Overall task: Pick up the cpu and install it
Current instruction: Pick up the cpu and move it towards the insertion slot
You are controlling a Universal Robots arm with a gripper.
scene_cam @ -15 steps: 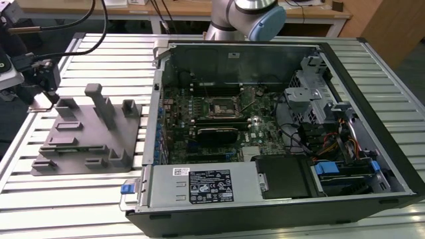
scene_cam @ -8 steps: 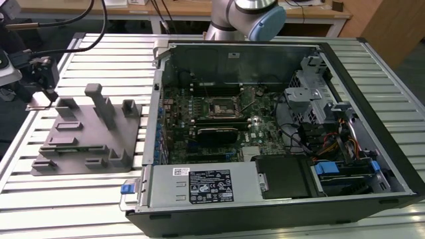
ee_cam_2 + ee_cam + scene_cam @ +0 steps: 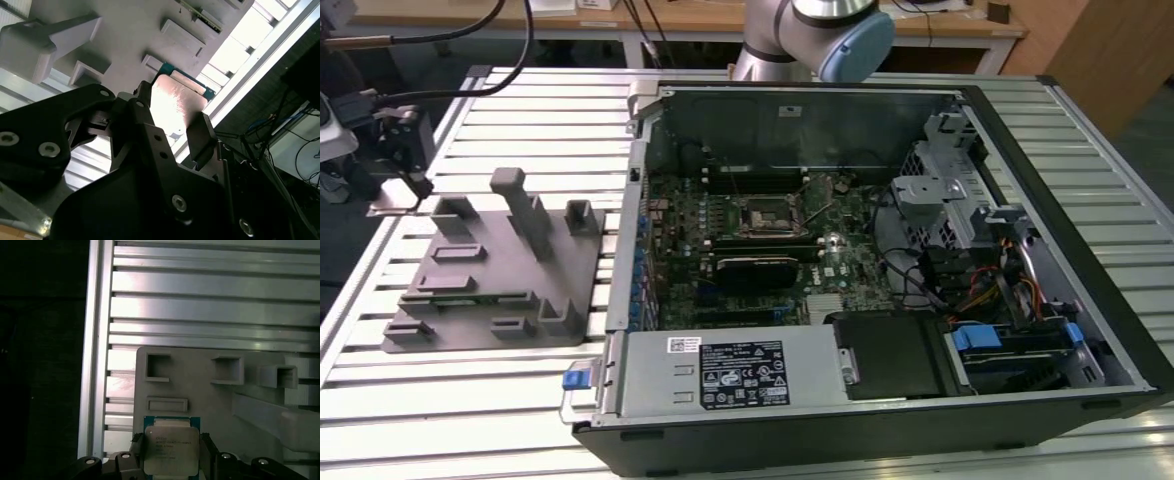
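Pincer [image 3: 171,446] sat closed to chip width, fingers against two opposite edges of small flat square silver-topped cpu [image 3: 169,452], at corner of grey plastic tray [image 3: 210,395]. Grasp looked made; lift already begun. Install in black computer case [image 3: 854,445] socket [image 3: 765,213] left.

Slatted aluminium table [image 3: 454,420] with wooden desks [image 3: 694,22] behind.

An open black computer case [image 3: 881,445] lies on its side on a slatted metal desk [image 3: 454,420], its motherboard [image 3: 854,270] and silver power supply [image 3: 720,372] exposed. A grey tray [image 3: 480,290] with upright posts sits just beside it, toward the exterior view's left.
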